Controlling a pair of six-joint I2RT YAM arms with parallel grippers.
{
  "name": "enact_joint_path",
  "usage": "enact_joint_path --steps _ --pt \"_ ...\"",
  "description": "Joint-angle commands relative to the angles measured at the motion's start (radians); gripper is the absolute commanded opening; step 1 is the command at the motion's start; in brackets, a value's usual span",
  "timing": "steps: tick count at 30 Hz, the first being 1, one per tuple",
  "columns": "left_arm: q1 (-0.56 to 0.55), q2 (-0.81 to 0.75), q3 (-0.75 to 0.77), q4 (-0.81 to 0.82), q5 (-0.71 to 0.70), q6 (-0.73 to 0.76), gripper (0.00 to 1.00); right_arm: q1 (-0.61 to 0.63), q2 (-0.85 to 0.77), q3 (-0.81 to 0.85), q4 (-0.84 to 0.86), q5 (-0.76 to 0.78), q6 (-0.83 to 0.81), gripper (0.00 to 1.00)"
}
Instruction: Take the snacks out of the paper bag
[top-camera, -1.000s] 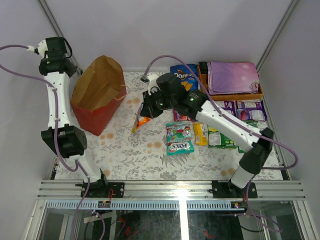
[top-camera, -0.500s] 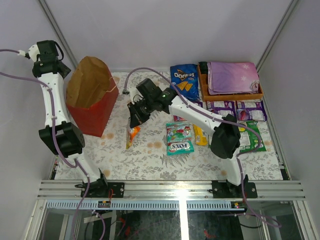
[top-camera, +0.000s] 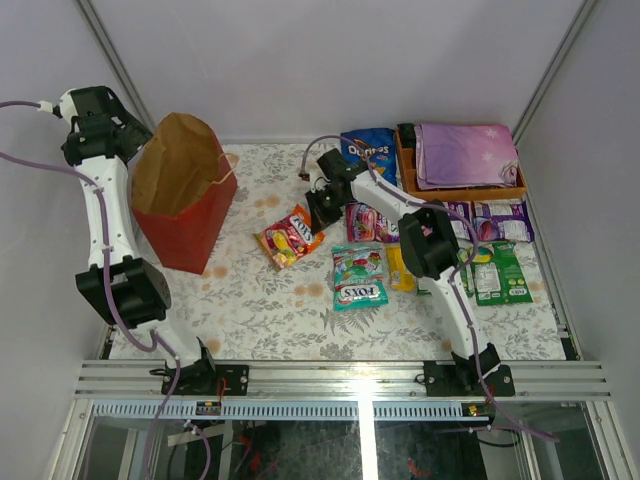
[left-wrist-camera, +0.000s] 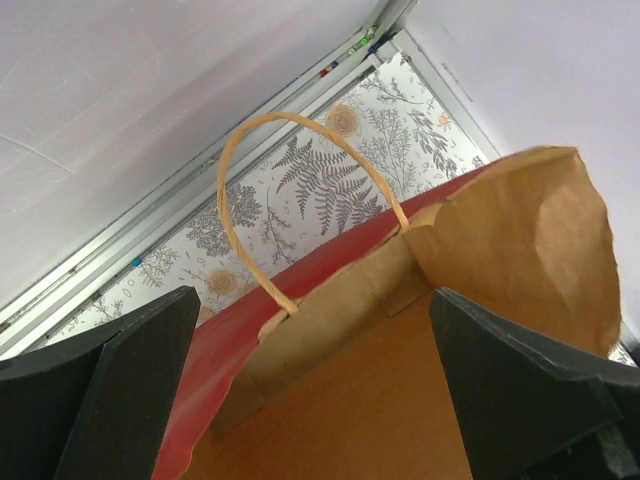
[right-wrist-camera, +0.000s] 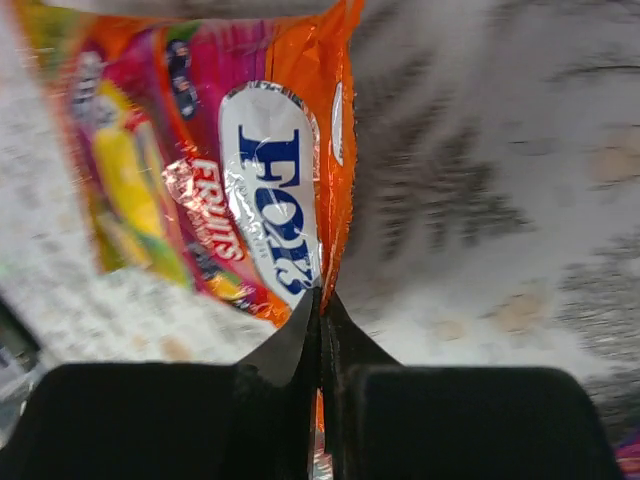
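Note:
The red paper bag (top-camera: 185, 205) stands at the left of the table, its mouth open and its brown inside showing. My left gripper (top-camera: 128, 140) hovers at its far rim. In the left wrist view it (left-wrist-camera: 312, 310) is open wide, with the bag's rim (left-wrist-camera: 330, 290) and tan handle (left-wrist-camera: 240, 170) between the fingers, untouched. My right gripper (top-camera: 320, 205) is shut on the edge of an orange Fox's packet (top-camera: 290, 237), which lies on the table right of the bag. In the right wrist view the shut fingertips (right-wrist-camera: 322, 305) pinch the packet's (right-wrist-camera: 230, 180) seam.
Other snacks lie to the right: a blue Doritos bag (top-camera: 365, 148), a teal Fox's pack (top-camera: 360, 293), and pink (top-camera: 368, 222), yellow (top-camera: 400, 268), green (top-camera: 495, 270) and purple (top-camera: 500, 220) packs. An orange tray (top-camera: 460, 190) with a purple cloth (top-camera: 465, 152) stands at the back right.
My left gripper has opened and let go of the bag's rim, and the bag now stands more upright. My right gripper has carried the hanging orange packet down so that it lies on the table.

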Motion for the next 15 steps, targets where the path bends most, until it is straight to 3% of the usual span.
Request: enact_joint_path --steps 1,5,6,8,10,15 --pt "-0.012 -0.073 -0.064 0.098 0.028 0.034 1.0 -0.033 0.051 0.147 -0.108 0.114 -0.07 0.0" --pt "-0.014 -0.126 -0.128 0.136 0.046 0.039 1.0 -0.057 0.056 0.175 -0.116 0.18 -0.063 0.01" --pt "-0.015 -0.133 -0.134 0.138 0.051 0.04 1.0 -0.057 0.05 0.172 -0.119 0.203 -0.063 0.11" --pt "-0.015 -0.15 -0.146 0.14 0.053 0.043 1.0 -0.057 0.017 0.145 -0.11 0.249 -0.056 0.66" --pt "-0.015 -0.164 -0.16 0.143 0.056 0.043 1.0 -0.057 -0.044 0.091 -0.071 0.292 -0.041 0.98" --pt "-0.017 -0.204 -0.193 0.162 0.069 0.042 1.0 -0.025 -0.236 -0.077 0.104 0.456 0.001 1.0"
